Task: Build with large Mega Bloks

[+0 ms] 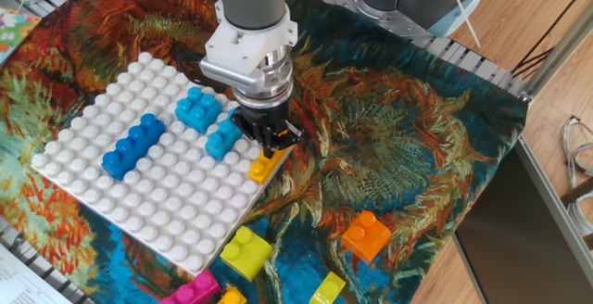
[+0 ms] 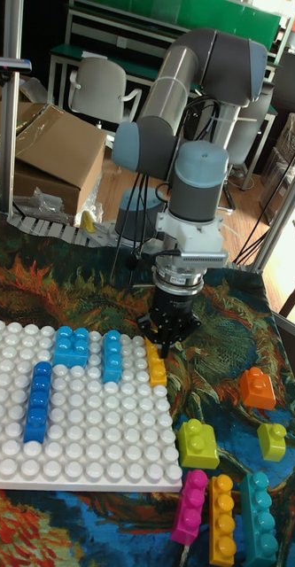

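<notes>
My gripper (image 1: 270, 143) (image 2: 168, 344) points down at the right edge of the white baseplate (image 1: 139, 202) (image 2: 94, 443). Its fingers are closed together over the far end of a narrow orange brick (image 1: 265, 166) (image 2: 156, 365) that sits on the plate's edge row. Three other bricks sit on the plate: a long dark blue one (image 1: 132, 145) (image 2: 37, 400), a square light blue one (image 1: 198, 109) (image 2: 73, 345), and a narrow light blue one (image 1: 223, 137) (image 2: 112, 354) just left of the gripper.
Loose bricks lie on the patterned cloth in front of the plate: a lime one (image 1: 245, 251) (image 2: 197, 443), an orange one (image 1: 366, 236) (image 2: 256, 387), a pink one (image 1: 195, 292) (image 2: 190, 507), a small lime one (image 1: 327, 288) (image 2: 271, 440), a long orange one (image 2: 221, 518) and a teal one (image 2: 260, 516).
</notes>
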Available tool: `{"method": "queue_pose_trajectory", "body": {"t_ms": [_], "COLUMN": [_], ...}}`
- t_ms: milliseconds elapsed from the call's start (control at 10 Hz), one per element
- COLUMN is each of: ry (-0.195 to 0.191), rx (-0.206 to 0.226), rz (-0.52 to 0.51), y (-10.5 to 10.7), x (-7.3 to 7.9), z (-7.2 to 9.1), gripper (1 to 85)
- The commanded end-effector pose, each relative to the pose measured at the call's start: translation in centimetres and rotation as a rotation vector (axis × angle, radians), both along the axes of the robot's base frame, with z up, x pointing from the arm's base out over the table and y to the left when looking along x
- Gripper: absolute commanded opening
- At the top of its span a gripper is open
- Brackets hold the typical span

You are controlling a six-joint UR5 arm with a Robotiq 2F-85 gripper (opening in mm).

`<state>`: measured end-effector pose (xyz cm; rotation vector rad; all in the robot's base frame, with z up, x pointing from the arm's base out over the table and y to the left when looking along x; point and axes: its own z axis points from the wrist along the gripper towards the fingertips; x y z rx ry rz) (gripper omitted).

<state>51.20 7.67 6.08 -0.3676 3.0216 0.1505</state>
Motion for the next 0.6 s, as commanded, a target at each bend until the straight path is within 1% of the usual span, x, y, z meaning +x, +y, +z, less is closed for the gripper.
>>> {"method": "queue_pose_trajectory", "body": {"t_ms": [0, 300, 500], "ry": [0.010, 0.009, 0.015], "rx": [0.014, 0.017, 0.017], "rz": [-0.002, 0.000, 0.002], "y": [0.26, 0.28, -0.10], "x": [-0.25, -0.13, -0.75], "z": [1.01, 0.72, 1.17], "gripper": [1.3, 1.3, 1.3]}}
